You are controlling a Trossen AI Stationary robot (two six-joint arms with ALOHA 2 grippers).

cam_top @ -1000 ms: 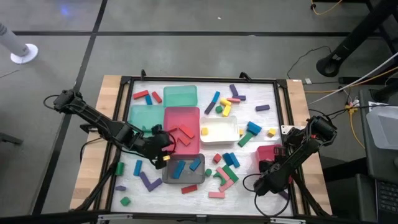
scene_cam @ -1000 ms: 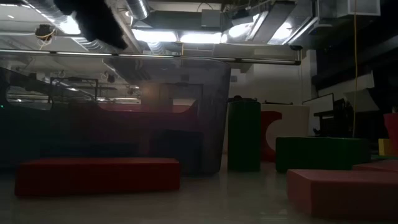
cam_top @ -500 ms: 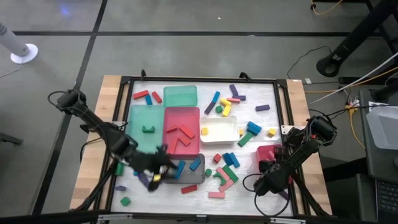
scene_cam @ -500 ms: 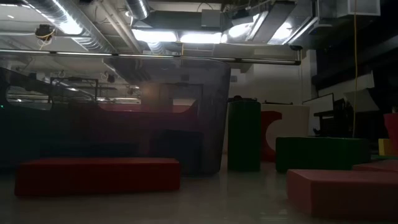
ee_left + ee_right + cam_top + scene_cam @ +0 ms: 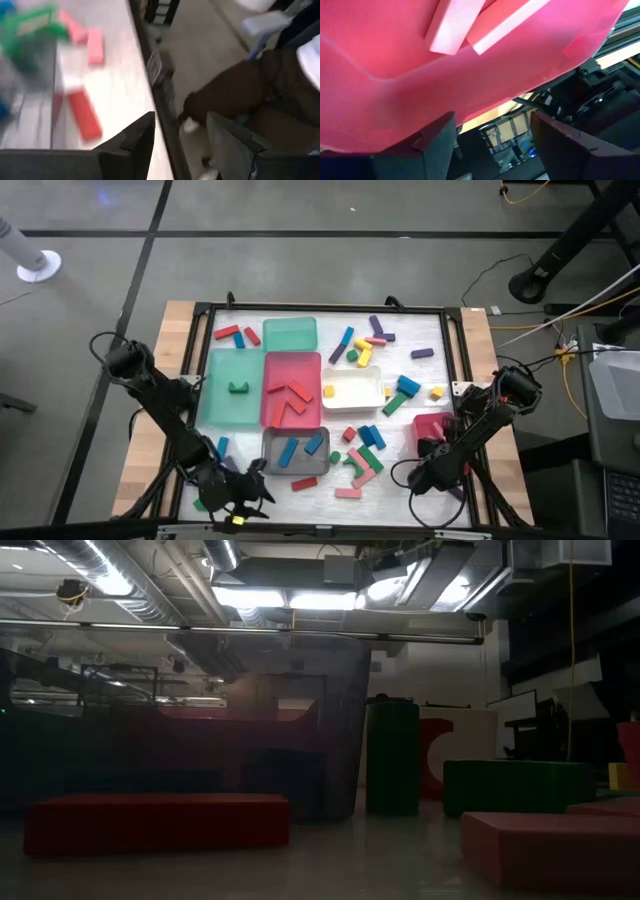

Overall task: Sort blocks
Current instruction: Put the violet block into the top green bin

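Loose blocks in red, pink, blue, green, purple and yellow lie scattered over the white bench top (image 5: 300, 498), while others already sit by colour in shallow trays: a green arch block (image 5: 238, 387) in the large green tray (image 5: 215, 395), red bars in the red tray (image 5: 292, 368), blue bars in the grey tray (image 5: 275, 466). This grouping suggests the sort is partly done. The left gripper (image 5: 238, 502) hovers at the bench's near edge, left of centre, fingers parted and empty, probably reaching for a stray piece. The right gripper (image 5: 428, 452) hangs over the pink tray (image 5: 436, 423) near the right edge, spread wide, holding nothing. Only the right wrist view shows two pale pink bars (image 5: 470, 22) lying in that tray; the left wrist view shows a red bar (image 5: 84, 114) by the bench edge.
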